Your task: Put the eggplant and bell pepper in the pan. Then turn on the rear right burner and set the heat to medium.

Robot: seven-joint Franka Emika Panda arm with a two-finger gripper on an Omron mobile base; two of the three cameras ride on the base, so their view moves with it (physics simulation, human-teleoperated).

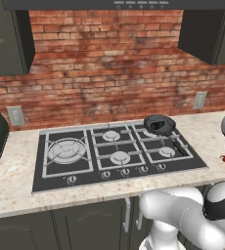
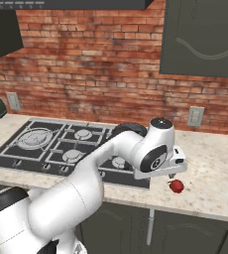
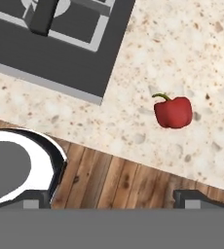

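The speckled surface [image 2: 210, 163] carries the cooktop [image 1: 119, 151], with the pan [image 1: 159, 124] on its rear right burner. The hand [image 3: 111, 197] hangs over the surface's front edge, fingers spread wide apart and empty. The bell pepper [image 3: 173, 112] lies ahead and slightly right of it, stem toward the cooktop. The eggplant is hard to make out, perhaps dark inside the pan.
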